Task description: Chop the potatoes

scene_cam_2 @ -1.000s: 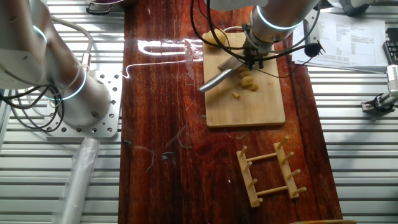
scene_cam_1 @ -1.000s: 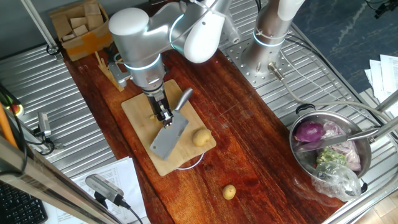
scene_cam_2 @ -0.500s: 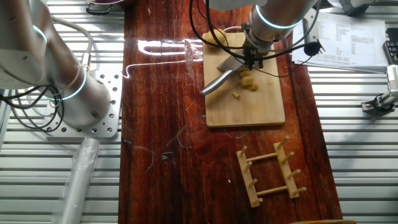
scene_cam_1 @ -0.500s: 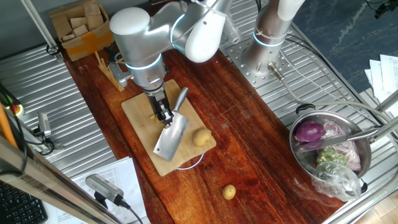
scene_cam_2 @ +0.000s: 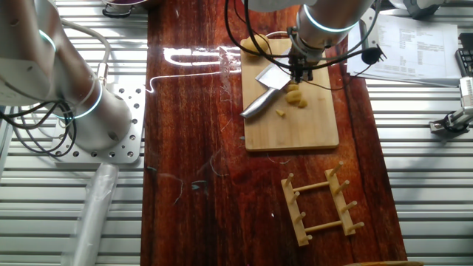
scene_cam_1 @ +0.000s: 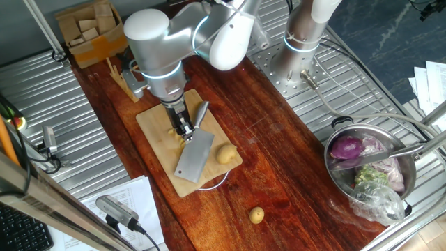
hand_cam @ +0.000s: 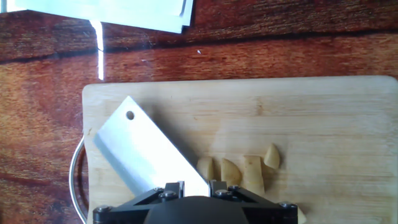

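— Potatoes first: where do the pale yellow-tan potatoes lie?

— Cut pale potato pieces [hand_cam: 239, 171] sit in a short row on my light bamboo cutting board [hand_cam: 336, 118], just beside the blade and right under my hand. One whole round potato [scene_cam_1: 225, 154] rests at the board's edge near its corner, and another small whole potato [scene_cam_1: 256, 215] lies apart on the dark red wooden tabletop [scene_cam_1: 279, 167], toward its near edge in one fixed view.

— And your pincer?

— My two-finger gripper [scene_cam_1: 184, 130] is at the blade's edge, near the free handle of the broad steel cleaver [hand_cam: 146, 155]. The blade slants down across the board, its flat face up and the hole near its far corner, with its edge next to the cut pieces.

— What lies farther off?

— A round steel bowl [scene_cam_1: 339, 180] stands on the metal grating off the tabletop's side, holding a purple onion [scene_cam_1: 346, 148] and some greens in plastic. A small wooden peg rack [scene_cam_2: 320, 205] lies flat on the tabletop beyond the board's end. A cardboard box of wooden blocks [scene_cam_1: 88, 31] sits at the far corner.
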{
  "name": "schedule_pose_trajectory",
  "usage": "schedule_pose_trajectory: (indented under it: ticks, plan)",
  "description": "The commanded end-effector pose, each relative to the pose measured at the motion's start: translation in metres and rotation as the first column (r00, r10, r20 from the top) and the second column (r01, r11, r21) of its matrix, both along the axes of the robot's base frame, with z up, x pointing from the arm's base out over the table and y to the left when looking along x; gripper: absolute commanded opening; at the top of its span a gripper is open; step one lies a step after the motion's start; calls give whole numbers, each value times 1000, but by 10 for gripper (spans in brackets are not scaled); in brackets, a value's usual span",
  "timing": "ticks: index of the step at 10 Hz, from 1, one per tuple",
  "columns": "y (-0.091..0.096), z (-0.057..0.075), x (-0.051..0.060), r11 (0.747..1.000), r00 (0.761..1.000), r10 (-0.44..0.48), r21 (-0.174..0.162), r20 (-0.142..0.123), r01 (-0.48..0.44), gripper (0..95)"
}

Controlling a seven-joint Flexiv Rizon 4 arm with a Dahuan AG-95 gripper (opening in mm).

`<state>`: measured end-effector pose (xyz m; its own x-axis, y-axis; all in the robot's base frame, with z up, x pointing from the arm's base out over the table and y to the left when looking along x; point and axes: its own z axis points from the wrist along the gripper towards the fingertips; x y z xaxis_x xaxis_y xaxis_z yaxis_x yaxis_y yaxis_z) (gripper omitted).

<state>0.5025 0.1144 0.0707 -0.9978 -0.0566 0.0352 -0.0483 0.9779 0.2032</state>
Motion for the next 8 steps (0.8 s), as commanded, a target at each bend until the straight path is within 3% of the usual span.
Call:
schedule_pose_trajectory:
  ticks: [1, 5, 7, 8]
  plan:
    - [0, 1, 0, 1000, 1000, 1, -6, -2, -1, 190]
    - [-18, 20, 0, 995, 996, 83, -48, -14, -83, 190]
    - [-18, 20, 0, 984, 990, 137, -108, -37, -141, 190]
    - [-18, 20, 0, 969, 983, 173, -170, -58, -180, 0]
